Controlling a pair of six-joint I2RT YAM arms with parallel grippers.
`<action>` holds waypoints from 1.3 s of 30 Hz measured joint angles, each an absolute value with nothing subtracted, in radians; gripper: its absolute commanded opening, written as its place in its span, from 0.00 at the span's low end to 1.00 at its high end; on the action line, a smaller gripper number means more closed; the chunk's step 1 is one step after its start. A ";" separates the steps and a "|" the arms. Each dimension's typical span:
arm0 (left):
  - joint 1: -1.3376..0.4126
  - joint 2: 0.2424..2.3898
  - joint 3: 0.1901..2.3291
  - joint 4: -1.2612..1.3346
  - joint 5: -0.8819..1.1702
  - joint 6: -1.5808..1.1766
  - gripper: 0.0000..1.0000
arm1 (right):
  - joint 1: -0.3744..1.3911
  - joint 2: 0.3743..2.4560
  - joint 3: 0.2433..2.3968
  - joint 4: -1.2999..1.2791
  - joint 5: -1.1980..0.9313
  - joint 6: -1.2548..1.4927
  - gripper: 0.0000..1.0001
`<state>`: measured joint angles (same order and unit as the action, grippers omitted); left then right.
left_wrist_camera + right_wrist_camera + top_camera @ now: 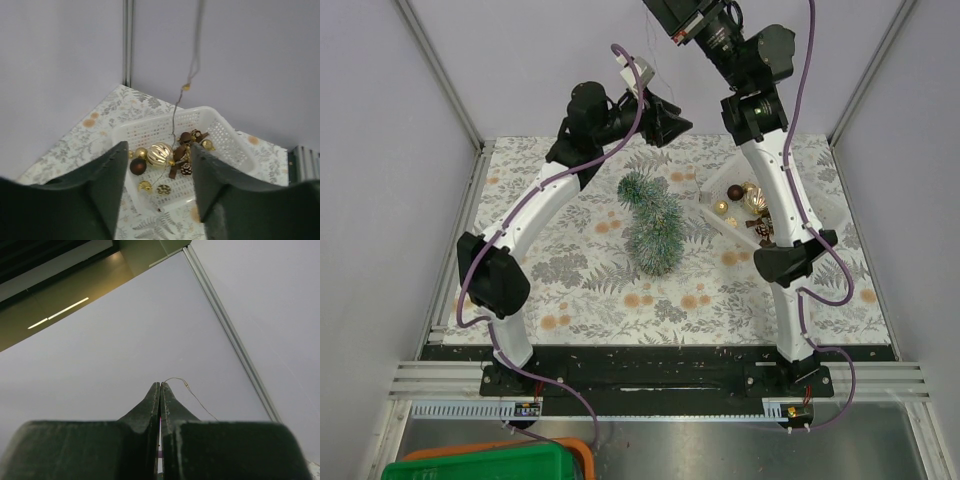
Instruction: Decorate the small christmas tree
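The table (580, 290) has a white cloth printed with grey-green fern leaves and small orange blotches. The small christmas tree (653, 225) is dark green with white-frosted tips. The lattice basket (225, 145) is white, the ribbed bauble (159, 154) gold, the glossy bauble (138, 166) brown and the thread (175, 112) dark. The arms (545, 200) are white with black joints, and their cables (798, 120) are purple.

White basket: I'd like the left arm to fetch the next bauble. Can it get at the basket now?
Probably yes: the left gripper is open and faces the white basket, with only a thin string hanging into it.
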<state>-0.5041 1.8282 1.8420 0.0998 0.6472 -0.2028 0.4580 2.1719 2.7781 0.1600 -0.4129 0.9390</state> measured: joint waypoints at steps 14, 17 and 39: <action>-0.471 1.832 1.932 0.081 0.649 -0.211 0.00 | 0.464 2.108 2.754 0.102 -0.410 0.834 0.00; -0.421 1.824 1.941 0.058 0.656 -0.219 0.00 | 0.463 2.081 2.745 0.079 -0.401 0.794 0.00; -0.255 1.294 1.368 -0.180 0.726 -0.001 0.01 | 0.414 1.945 2.241 0.010 -0.381 0.627 0.00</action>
<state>-0.2550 1.2942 1.3678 -0.1802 0.7261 -0.0006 0.4141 1.9446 2.2410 0.0105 -0.3805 0.6270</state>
